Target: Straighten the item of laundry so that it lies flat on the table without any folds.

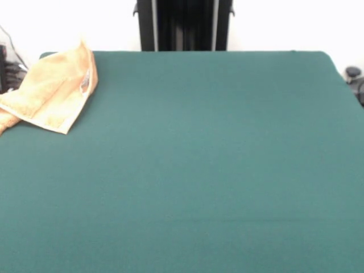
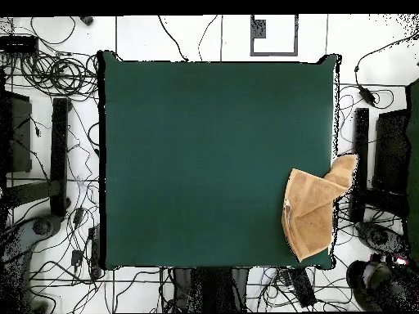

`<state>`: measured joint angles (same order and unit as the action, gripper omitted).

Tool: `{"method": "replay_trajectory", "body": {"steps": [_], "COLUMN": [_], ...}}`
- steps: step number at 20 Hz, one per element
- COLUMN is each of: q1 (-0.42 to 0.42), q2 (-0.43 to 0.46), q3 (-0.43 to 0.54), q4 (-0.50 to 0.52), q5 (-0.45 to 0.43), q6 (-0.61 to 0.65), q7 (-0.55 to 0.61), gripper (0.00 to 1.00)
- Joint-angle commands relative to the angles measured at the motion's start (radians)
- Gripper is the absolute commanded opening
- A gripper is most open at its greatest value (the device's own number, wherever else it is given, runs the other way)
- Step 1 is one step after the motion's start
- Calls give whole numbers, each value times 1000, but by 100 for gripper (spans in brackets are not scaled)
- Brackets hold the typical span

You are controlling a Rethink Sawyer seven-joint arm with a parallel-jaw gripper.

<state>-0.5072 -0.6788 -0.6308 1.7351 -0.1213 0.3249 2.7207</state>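
Observation:
The item of laundry [image 1: 52, 91] is a tan-orange towel lying folded and rumpled at the far left corner of the table [image 1: 199, 159] in the front view, part of it hanging over the left edge. In the overhead view the laundry [image 2: 313, 211] sits by the right edge of the table [image 2: 204, 155], near the bottom, with one corner sticking out past the edge. A small pale tag shows on its upper fold. No gripper appears in the front view.
The robot's dark pedestal [image 1: 183, 25] stands behind the table's far edge. Cables and black stands [image 2: 59, 155] cover the floor around the table. The dark, partly red gripper is in the air at the bottom right of the overhead view.

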Motion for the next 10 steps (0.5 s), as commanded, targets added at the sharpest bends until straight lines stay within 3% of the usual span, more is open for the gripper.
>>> {"method": "replay_trajectory", "body": {"steps": [1,6,10], "q1": [-212,-426,-420], "q2": [-158,-154,-153], "q3": [516,784,777], "q4": [231,258,248], "q5": [-243,-528,-603], "q6": [-290,-460,-467], "q7": [-233,-116,-60], "gripper": [0,0,0]}}
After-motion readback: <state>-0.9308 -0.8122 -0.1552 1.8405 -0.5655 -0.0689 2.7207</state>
